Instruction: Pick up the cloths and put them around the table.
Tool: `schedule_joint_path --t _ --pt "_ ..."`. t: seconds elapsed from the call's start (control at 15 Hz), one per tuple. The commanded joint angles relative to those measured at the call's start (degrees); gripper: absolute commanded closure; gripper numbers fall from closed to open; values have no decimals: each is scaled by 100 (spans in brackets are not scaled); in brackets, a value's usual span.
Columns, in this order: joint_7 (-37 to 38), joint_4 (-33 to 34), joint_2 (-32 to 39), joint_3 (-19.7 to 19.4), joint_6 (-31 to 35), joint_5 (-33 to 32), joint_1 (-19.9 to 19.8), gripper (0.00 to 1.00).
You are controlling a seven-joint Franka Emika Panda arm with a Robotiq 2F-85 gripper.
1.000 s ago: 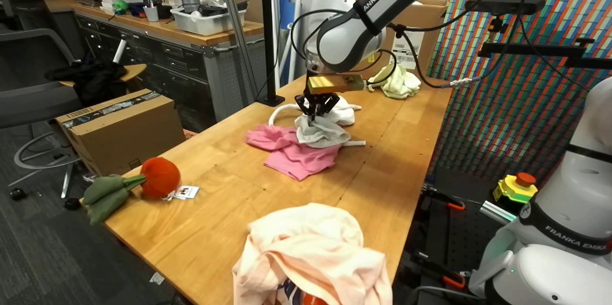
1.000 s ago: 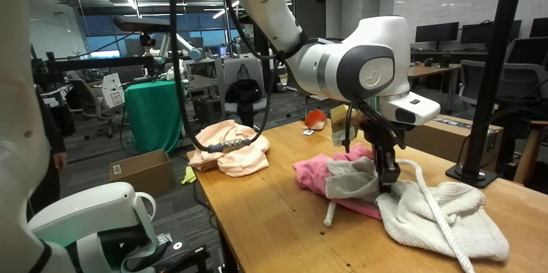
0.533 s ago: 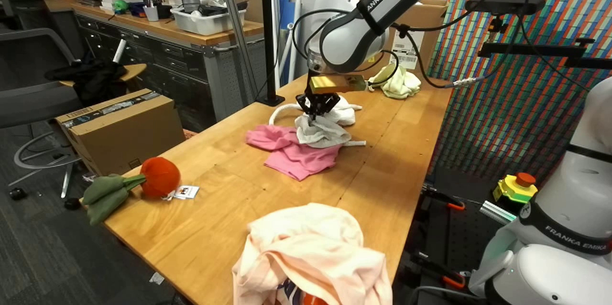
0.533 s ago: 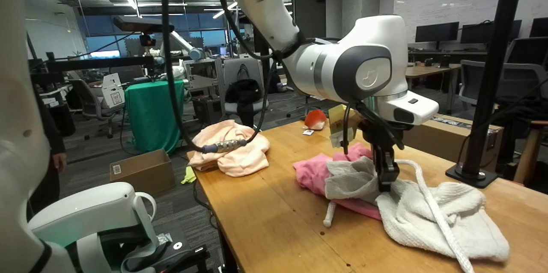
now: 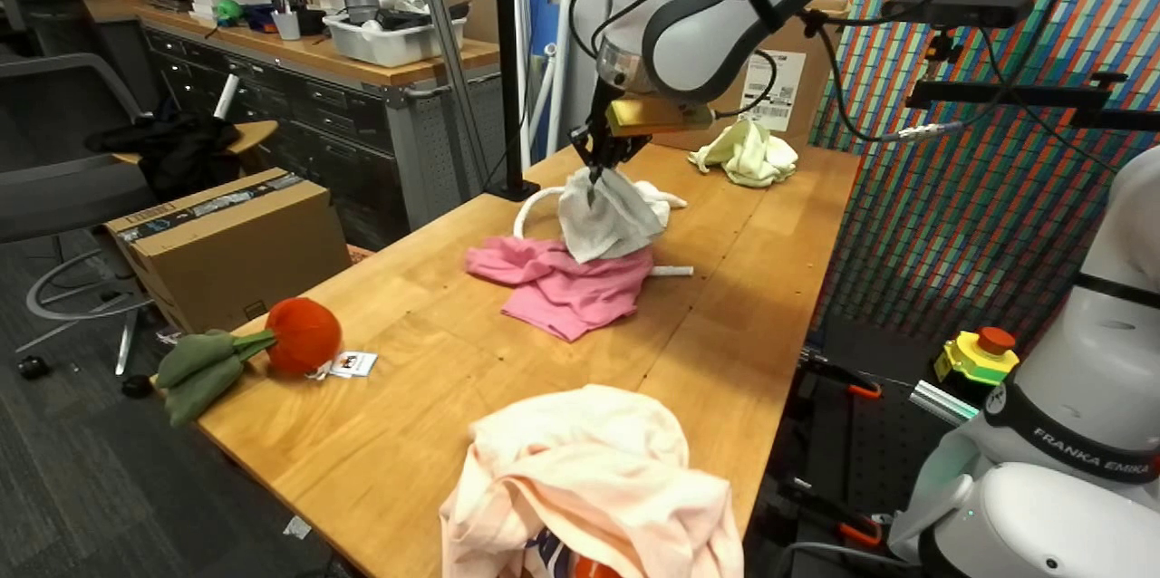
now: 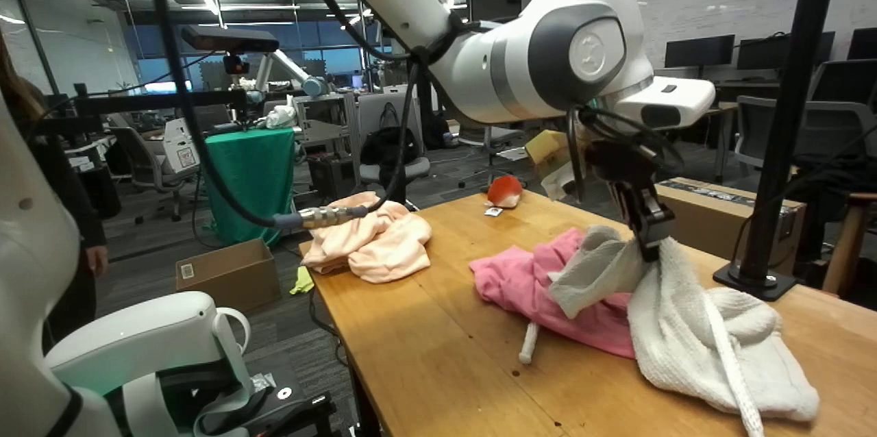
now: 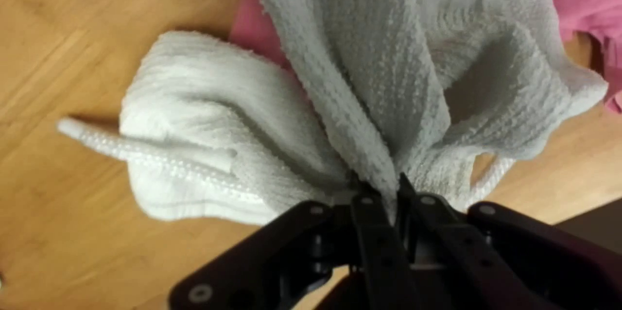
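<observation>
My gripper (image 5: 595,168) is shut on the white cloth (image 5: 609,220), pinching a fold between its fingertips, as the wrist view (image 7: 381,186) shows. In an exterior view the gripper (image 6: 652,248) lifts that fold while the rest of the white cloth (image 6: 712,348) lies on the table (image 6: 438,355) under a white cord. The pink cloth (image 5: 571,293) lies crumpled on the table, partly under the white one; it also shows in an exterior view (image 6: 517,286). A peach cloth (image 5: 589,460) lies at the near end. A pale green cloth (image 5: 750,154) lies at the far end.
An orange stuffed toy (image 5: 304,336) with green leaves lies at the table's edge beside a small tag. A black post (image 6: 777,149) stands at the table edge near the white cloth. A cardboard box (image 5: 788,75) stands behind the green cloth. A red-topped stop button (image 5: 979,356) sits off the table.
My gripper has risen, tilting slightly, and pulled a fold of the white cloth up off the pink cloth, uncovering more pink. The other cloths have not moved.
</observation>
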Motion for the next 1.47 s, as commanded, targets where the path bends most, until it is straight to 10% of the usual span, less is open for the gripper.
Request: schedule_joint_path --t 0.0,0.33,1.4 --pt "665 -319 -894 -59 259 -1161 -116 94" --pt "1263 -109 -1568 313 -43 -2267 -621 94" --pt "940 778 -1375 554 -936 -2438 -1174 94"
